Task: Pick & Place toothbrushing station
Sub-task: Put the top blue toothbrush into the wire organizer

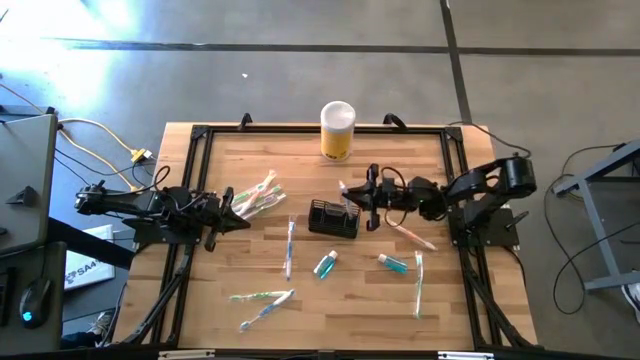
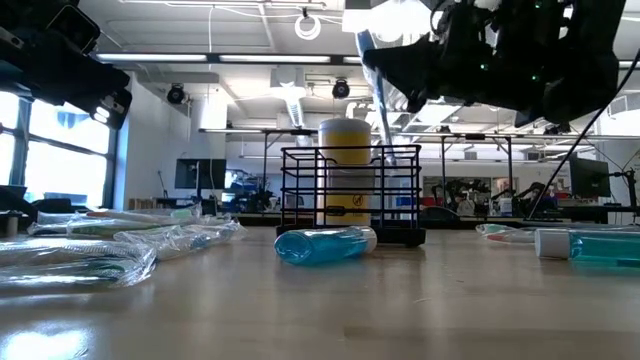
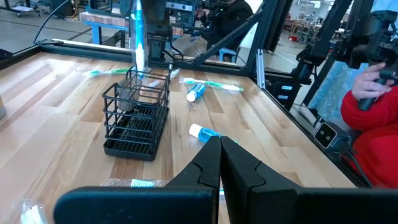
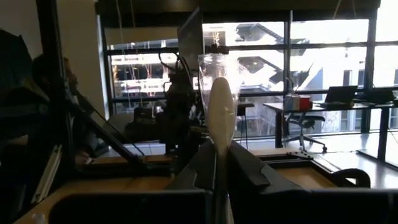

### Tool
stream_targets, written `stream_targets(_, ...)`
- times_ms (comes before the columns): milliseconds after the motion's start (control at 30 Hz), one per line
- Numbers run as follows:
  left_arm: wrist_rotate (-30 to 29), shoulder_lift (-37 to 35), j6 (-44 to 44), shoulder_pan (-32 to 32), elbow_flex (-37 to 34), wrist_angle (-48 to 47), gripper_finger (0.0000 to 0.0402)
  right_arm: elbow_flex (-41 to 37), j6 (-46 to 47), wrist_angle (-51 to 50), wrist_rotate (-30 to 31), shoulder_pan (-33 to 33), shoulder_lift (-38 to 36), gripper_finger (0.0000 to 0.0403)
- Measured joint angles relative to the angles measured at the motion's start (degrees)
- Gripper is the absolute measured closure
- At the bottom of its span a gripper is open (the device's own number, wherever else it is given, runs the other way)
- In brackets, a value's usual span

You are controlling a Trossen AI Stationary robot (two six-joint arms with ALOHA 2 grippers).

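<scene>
The yellow cylinder (image 1: 338, 131) stands at the table's (image 1: 230, 310) far edge, the black mesh caddy (image 1: 333, 218) sits mid-table, the right gripper (image 1: 352, 197) pinches a toothbrush (image 2: 381, 95) hanging into it, and the left gripper (image 1: 232, 208) waits pressed together over bagged toothbrushes (image 1: 255, 195).

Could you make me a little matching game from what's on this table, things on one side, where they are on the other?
1. black wire caddy
2. yellow cylinder
3. left gripper
4. right gripper

A. at the table's far edge
B. shut on a toothbrush, above the caddy
C. mid-table
D. shut, empty, by wrapped toothbrushes

Pairs: 1-C, 2-A, 3-D, 4-B
</scene>
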Motion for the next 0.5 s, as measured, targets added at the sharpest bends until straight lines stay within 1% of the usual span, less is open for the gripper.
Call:
stream_targets(100,-0.07,0.00,-0.02,-0.01,0.00,-0.08,0.0402,0.10,0.62,-0.18,2.75,0.31,0.28,0.0395)
stream_targets(200,-0.22,0.00,-0.02,0.00,0.00,-0.27,0.0402,0.03,2.04,-0.64,8.61,2.28,0.28,0.0395)
stream_targets(367,-0.21,-0.01,-0.02,0.00,0.00,-0.31,0.0402,-0.43,-1.48,-0.94,13.59,6.32,0.28,0.0395)
stream_targets(500,-0.20,-0.01,-0.02,-0.01,0.00,-0.31,0.0402,-0.43,-2.60,-1.65,18.87,7.86,0.28,0.0388)
